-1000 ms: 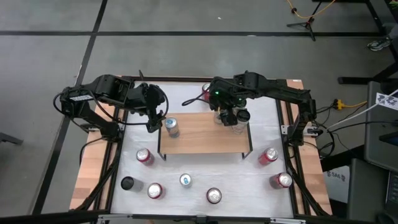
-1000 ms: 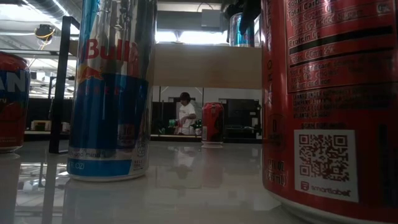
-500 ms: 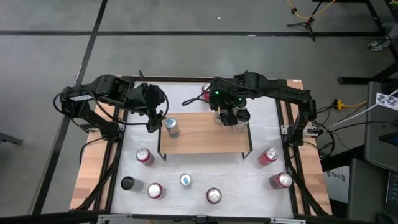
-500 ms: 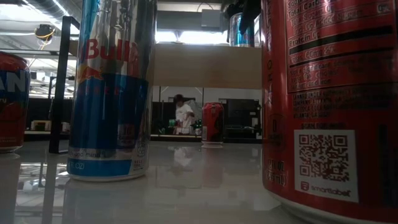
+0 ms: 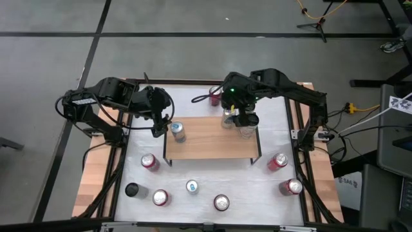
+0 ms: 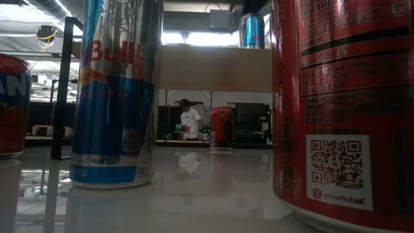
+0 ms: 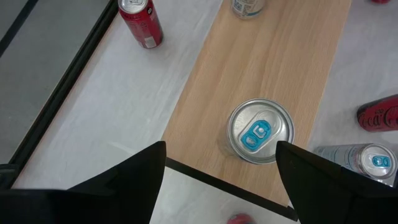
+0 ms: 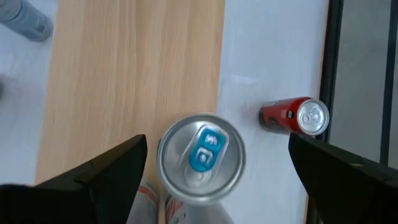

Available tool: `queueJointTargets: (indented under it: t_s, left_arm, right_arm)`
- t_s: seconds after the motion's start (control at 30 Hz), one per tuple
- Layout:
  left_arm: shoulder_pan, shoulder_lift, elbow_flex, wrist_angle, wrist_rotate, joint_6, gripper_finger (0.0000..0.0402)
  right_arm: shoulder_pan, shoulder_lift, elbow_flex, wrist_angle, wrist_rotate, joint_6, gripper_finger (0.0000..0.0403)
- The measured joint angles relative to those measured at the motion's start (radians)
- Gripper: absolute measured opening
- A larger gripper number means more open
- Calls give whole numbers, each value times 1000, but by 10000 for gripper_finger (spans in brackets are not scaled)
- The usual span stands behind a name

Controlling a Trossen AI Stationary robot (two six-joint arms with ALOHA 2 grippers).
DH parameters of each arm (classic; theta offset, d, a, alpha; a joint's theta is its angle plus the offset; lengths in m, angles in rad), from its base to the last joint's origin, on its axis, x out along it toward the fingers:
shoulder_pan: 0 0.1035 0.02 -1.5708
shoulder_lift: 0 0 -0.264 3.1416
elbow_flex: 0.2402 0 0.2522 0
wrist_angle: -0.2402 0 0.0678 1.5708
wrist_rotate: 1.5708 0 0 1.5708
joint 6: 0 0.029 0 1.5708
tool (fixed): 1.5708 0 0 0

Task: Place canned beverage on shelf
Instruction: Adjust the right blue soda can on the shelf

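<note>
The shelf (image 5: 212, 145) stands mid-table, with a light wooden board on thin black legs. Two silver cans with blue tabs stand on it. One (image 5: 178, 132) is at its left end and shows in the left wrist view (image 7: 260, 130). The other (image 5: 228, 118) stands near its far edge, and shows in the right wrist view (image 8: 200, 158) and on the board in the low view (image 6: 251, 30). My left gripper (image 5: 158, 127) hovers open beside the left can. My right gripper (image 5: 240, 120) is open above the other can, its fingers wide on either side.
Several cans stand on the white tabletop: a red one (image 5: 214, 95) beyond the shelf, red ones (image 5: 149, 161) (image 5: 278, 161) beside its near corners, and more along the near edge (image 5: 192, 187). A blue can (image 6: 116, 97) and a red can (image 6: 343, 103) fill the low view's foreground.
My right gripper has gone up and a little toward the table's far edge, off the can on the shelf. The can stays upright on the board, now uncovered in the low view.
</note>
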Motion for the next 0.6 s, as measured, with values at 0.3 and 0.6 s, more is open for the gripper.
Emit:
queueJointTargets:
  t_s: [0.3,0.6]
  left_arm:
    - [0,0,0,0,0,0,295]
    - [0,0,0,0,0,0,295]
  right_arm:
    - [0,1,-1,-42,-12,0,381]
    - [0,2,-1,-40,-16,-3,381]
